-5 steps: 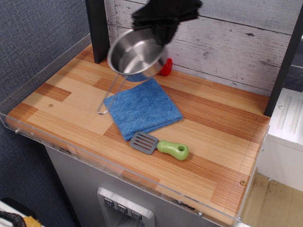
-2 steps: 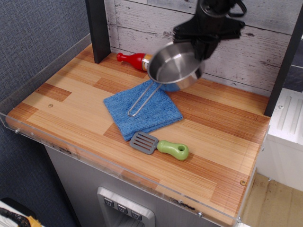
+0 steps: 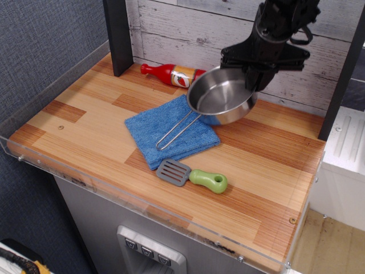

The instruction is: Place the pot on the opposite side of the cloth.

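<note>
The shiny steel pot [image 3: 221, 96] hangs tilted in the air above the right back corner of the blue cloth [image 3: 170, 132]. Its thin wire loop handle [image 3: 175, 131] points down-left over the cloth. My black gripper [image 3: 254, 79] is shut on the pot's far right rim and holds it up. The cloth lies flat in the middle of the wooden table [image 3: 268, 165], partly hidden under the pot.
A red bottle [image 3: 171, 73] lies at the back by the plank wall. A grey spatula with a green handle [image 3: 193, 176] lies in front of the cloth. A dark post [image 3: 117, 34] stands back left. A clear rim [image 3: 68, 171] borders the table.
My gripper has carried the pot from the back left, across the cloth, to the right and a little lower. The red bottle is now uncovered behind it.
</note>
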Controlling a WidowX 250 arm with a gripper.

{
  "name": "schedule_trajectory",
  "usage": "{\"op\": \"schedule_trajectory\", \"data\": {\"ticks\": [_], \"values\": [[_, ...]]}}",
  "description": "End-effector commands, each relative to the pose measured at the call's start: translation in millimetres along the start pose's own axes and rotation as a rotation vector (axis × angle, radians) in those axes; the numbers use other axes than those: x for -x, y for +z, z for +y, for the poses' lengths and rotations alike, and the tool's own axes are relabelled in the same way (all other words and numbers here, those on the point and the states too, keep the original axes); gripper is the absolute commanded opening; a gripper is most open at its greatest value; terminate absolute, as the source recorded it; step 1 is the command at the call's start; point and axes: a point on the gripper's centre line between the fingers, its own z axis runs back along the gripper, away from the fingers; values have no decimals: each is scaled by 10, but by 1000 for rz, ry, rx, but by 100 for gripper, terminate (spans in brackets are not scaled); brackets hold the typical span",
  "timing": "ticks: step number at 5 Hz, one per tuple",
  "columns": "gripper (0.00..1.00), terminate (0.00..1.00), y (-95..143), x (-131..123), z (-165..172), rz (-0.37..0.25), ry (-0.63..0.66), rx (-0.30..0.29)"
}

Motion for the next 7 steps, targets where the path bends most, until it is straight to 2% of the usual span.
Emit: {"op": "schedule_trajectory", "data": {"ticks": [1, 2, 3, 7], "values": [[0, 0, 39, 274, 93, 10, -61, 0], [0, 0, 5, 314, 133, 21, -63, -7], [100, 0, 4, 279, 158, 34, -41, -12], [100, 0, 19, 271, 222, 12, -28, -48]]}}
